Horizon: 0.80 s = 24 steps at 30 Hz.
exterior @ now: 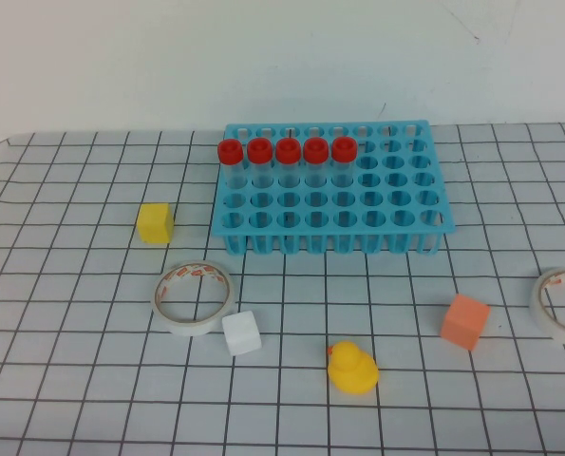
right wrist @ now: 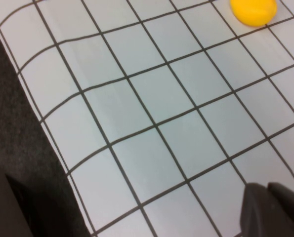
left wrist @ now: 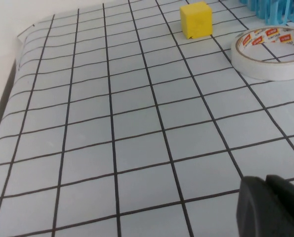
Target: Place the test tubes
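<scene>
Test tubes (exterior: 287, 157) with red caps, five of them, stand upright side by side in one row of the blue rack (exterior: 396, 204), starting at its left end (the rack's other holes look open); the rack sits toward the far edge of the gridded tabletop (exterior: 73, 380), a little right of the middle. Nearer the left edge lies a yellow cube (exterior: 156, 223), and toward the near edge from it a tape roll (exterior: 194, 297) with a white cube (exterior: 241, 333) just beside it. A yellow duck (exterior: 350, 369) sits close to the near edge, an orange cube (exterior: 464, 321) to its right, and a second tape roll (exterior: 559, 304) at the right edge. The left gripper (left wrist: 268, 185) hangs over bare squares on the left side, jaws pressed together and holding nothing. The right gripper (right wrist: 268, 195), likewise closed and empty, hangs near the tabletop's edge.
</scene>
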{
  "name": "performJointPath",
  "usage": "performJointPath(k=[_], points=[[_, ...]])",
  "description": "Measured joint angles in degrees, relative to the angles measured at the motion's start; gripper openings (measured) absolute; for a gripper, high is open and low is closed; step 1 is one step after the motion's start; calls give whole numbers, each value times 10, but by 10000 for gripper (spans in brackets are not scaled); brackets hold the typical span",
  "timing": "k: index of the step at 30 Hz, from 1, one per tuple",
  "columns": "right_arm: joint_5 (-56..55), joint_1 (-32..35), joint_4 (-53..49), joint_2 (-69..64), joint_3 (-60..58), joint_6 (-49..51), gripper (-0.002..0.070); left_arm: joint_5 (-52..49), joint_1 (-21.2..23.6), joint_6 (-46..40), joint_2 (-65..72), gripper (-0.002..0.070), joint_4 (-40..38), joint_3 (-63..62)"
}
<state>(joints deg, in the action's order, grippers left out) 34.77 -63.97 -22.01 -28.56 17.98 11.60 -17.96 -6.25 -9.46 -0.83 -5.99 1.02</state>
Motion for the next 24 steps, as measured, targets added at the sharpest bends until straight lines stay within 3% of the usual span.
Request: performJointPath(k=[24], points=[[0,0,0,0,0,-1,-1,-1,1,7,0,-1,-6,0]])
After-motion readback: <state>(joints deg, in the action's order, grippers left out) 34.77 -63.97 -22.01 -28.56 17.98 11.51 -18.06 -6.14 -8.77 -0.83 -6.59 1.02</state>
